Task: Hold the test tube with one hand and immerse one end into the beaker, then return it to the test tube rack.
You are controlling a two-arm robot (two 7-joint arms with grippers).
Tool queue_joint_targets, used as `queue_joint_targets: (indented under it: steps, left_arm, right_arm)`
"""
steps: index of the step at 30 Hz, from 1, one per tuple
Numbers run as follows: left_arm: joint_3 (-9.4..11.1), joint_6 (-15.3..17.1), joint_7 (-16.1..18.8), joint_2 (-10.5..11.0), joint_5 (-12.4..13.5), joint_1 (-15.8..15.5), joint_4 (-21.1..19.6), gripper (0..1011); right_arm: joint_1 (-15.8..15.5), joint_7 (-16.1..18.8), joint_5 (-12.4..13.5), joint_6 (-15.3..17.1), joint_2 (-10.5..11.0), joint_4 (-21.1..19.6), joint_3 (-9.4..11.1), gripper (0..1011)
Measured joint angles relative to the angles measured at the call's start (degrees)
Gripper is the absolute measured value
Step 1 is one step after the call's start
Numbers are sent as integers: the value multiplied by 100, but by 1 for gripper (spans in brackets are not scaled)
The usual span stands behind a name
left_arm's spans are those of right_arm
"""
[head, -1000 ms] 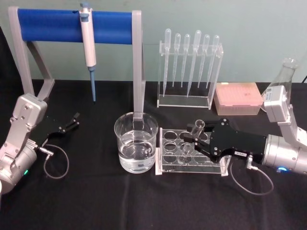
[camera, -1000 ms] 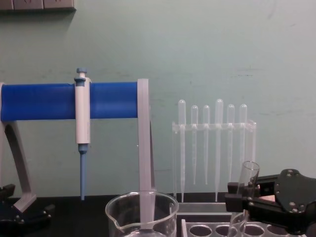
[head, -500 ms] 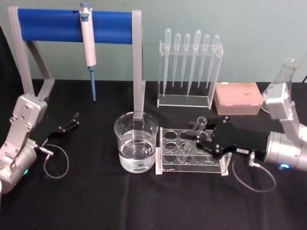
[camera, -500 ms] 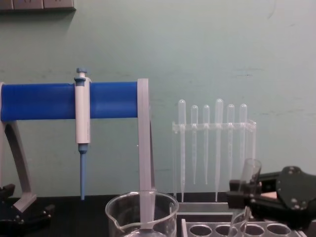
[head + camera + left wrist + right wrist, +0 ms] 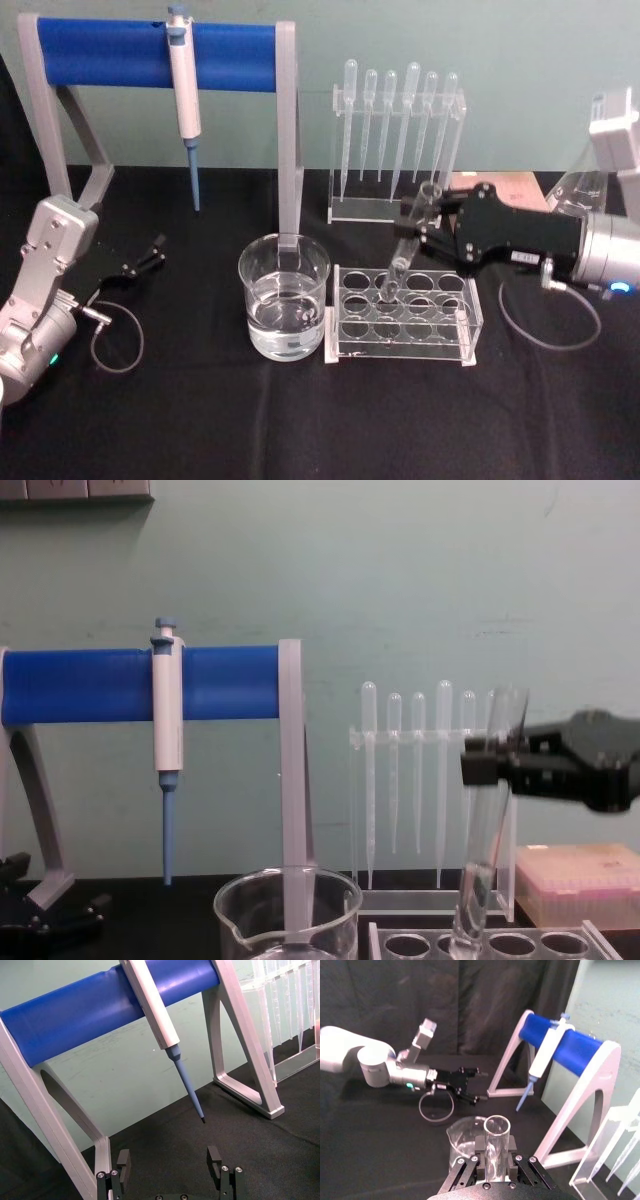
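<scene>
Glass test tube (image 5: 405, 255), pinched by the right gripper's (image 5: 425, 212) fingers, looks mid-lift from the rack (image 5: 400, 350); next, swing over the beaker (image 5: 250, 300) (left gripper (image 5: 168, 1162) idle, fingers spread).

Light: bright, even, diffuse, from overhead. Evenly lit: pale green wall (image 5: 400, 580). Shadows: faint, swallowed by matte black cloth worktop (image 5: 200, 420). Glints: white, on rim and waterline of wide clear glass beaker (image 5: 284, 310); thin bright streaks down long clear glass test tube (image 5: 485, 830). Sheen: soft, along blue cylindrical bar (image 5: 90, 1015). Dimmer: right wrist view, against dark curtain (image 5: 395, 1000).
</scene>
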Motion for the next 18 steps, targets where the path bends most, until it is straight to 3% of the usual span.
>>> queue_joint_targets:
  steps: [9,18]
  left_arm:
    - [0,0,0,0,0,0,0,1000]
    - [0,0,0,0,0,0,0,1000]
  right_arm:
    - [320,44,314,430,146,-281,27,236]
    - [635,8,361,743,244,-366,-76,236]
